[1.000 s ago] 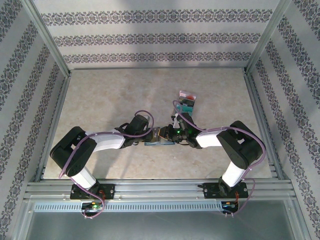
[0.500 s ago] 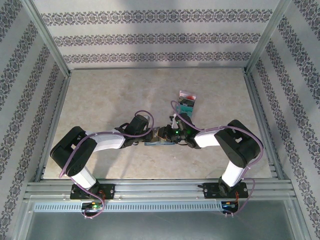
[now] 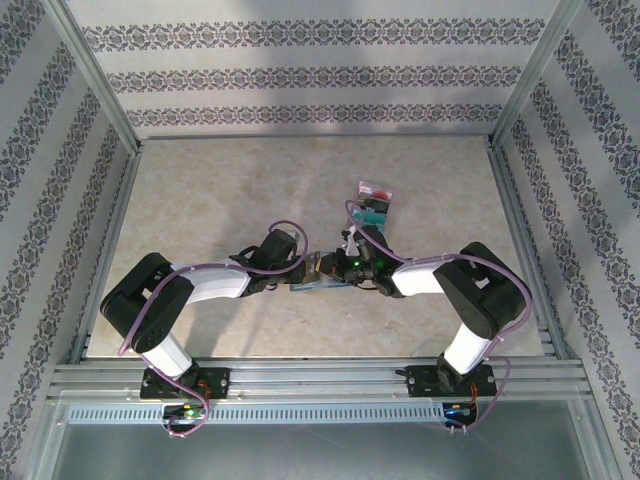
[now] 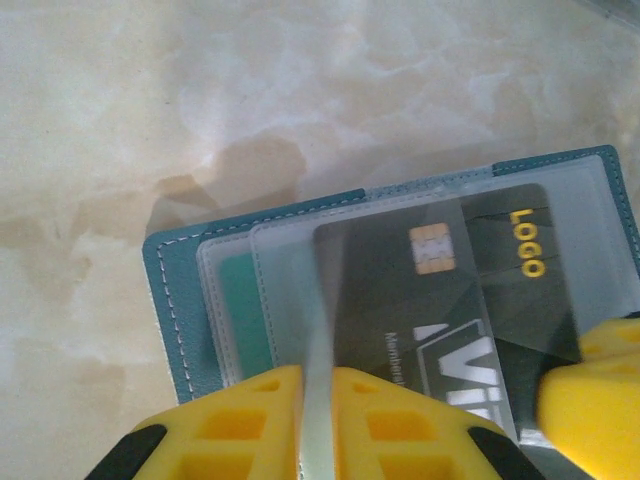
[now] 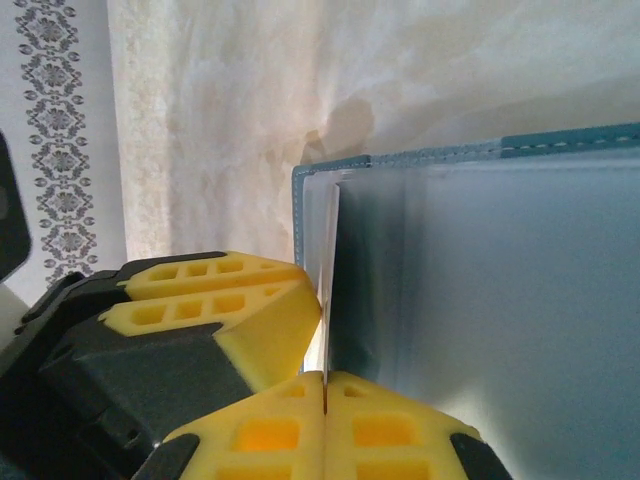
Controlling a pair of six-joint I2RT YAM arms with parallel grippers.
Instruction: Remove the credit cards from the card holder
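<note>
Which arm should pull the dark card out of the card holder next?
Right, probably. The left gripper is part open around a clear sleeve, steadying the card holder. The right gripper has a finger beside a corner of the dark card, and it pinches the card itself and can pull it out now.

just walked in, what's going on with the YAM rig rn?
Both arms are working the open card holder at mid-table. The left gripper is part open around one of its clear pocket leaves; the right gripper pinches the dark card. A dark card and a teal card sit in the pockets. Some loose cards lie on the table beyond.
</note>
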